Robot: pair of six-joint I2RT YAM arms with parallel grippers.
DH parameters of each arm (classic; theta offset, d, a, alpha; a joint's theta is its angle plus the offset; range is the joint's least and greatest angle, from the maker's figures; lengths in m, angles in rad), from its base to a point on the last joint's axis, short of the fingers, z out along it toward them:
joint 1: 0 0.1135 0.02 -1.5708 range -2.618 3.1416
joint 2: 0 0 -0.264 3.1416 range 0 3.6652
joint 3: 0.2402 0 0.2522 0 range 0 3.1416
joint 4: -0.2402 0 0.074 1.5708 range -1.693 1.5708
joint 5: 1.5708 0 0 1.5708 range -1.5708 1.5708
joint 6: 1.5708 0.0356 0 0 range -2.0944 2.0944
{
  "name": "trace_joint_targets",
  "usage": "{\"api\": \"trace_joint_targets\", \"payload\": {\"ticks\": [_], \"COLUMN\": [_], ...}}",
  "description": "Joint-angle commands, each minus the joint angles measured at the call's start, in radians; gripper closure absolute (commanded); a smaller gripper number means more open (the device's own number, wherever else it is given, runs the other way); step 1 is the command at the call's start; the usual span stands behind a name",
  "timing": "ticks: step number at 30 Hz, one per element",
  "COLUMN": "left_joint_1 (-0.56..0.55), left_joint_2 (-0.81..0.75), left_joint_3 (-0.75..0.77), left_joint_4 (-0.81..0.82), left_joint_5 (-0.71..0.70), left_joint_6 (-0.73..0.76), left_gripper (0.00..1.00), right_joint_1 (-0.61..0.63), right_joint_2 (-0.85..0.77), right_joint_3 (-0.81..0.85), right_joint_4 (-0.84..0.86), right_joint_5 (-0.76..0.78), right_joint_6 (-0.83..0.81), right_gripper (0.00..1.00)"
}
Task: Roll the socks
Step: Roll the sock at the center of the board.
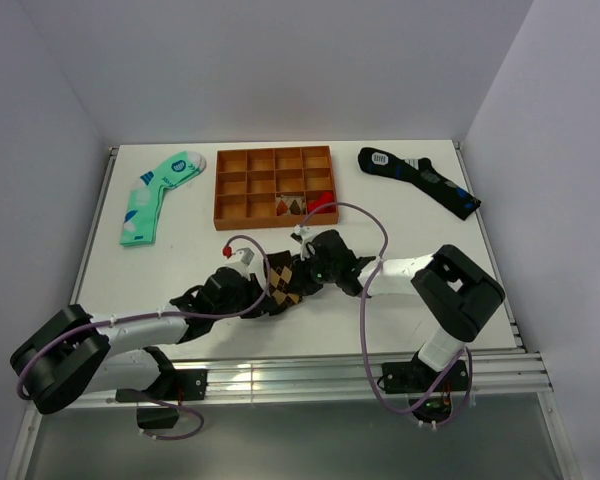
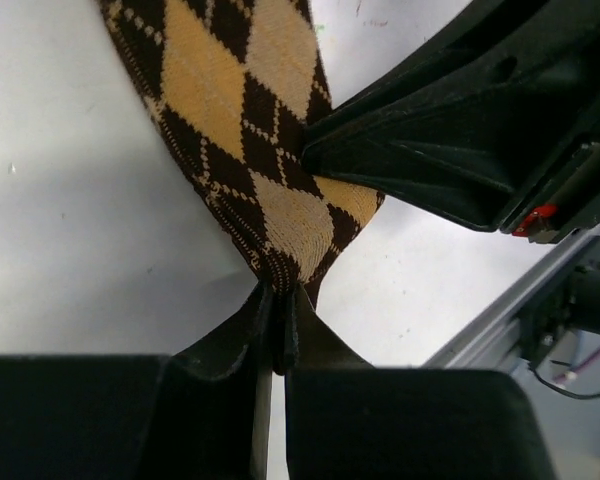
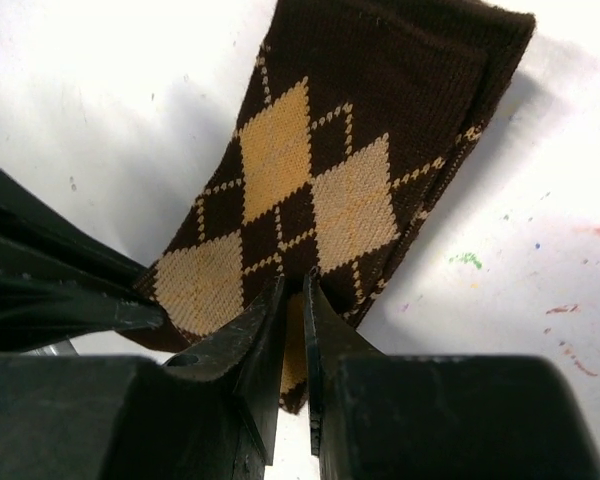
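Grip is the thing to get right now. On the left, the left end effector (image 2: 278,300) has its two fingers squeezed together on one edge of the socks (image 2: 250,150), with brown cloth nipped between them. The socks lie flat on the white bench (image 1: 130,270), near the front and in the middle, between the two arms. On the right, the right end effector (image 3: 295,292) is squeezed on the socks too. It holds another edge, close beside the left one.

I think the step is to start the roll. To do it well, both should lift their edge only a little. Then they should turn it over toward the plain dark end, moving together so the cloth does not twist. Pulling apart would stretch the socks. If one pinch slips, the roll could flop open.

Now the count, from left to right:
- One mint-green sock (image 1: 155,195) lies far back on the left.
- Two arms, and two end effectors.
- One brown pair of socks, lying as one stack.
- One orange tray (image 1: 219,190) with twelve little boxes sits at the back. It holds a few small things I cannot count.
- One dark sock (image 1: 420,180) with blue marks lies far back on the right.
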Motion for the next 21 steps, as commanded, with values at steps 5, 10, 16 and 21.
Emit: {"api": "trace_joint_targets", "payload": {"ticks": [5,10,16,21], "left_joint_1": [0.093,0.139,0.209,0.235], "left_joint_2": [-0.015,0.012,0.061,0.065], "left_joint_3": [0.003,-0.021,-0.037,-0.054], "left_joint_4": [-0.055,-0.041,-0.032,-0.053], "left_joint_5": [0.193,0.292,0.384,0.425], "left_joint_6": [-0.100,-0.163,-0.235,-0.285], "left_gripper": [1.00,1.00,1.00,1.00], "right_joint_1": [0.011,0.034,0.055,0.066], "right_joint_2": [-0.025,-0.025,-0.040,-0.091], "right_joint_3": [-0.054,-0.083,-0.124,-0.182], "right_joint_4": [0.087,0.144,0.204,0.265], "right_joint_5": [-0.022,-0.029,-0.027,-0.004], "right_joint_6": [0.023,0.038,0.052,0.060], "right_gripper": [0.81,0.81,0.81,0.79]}}
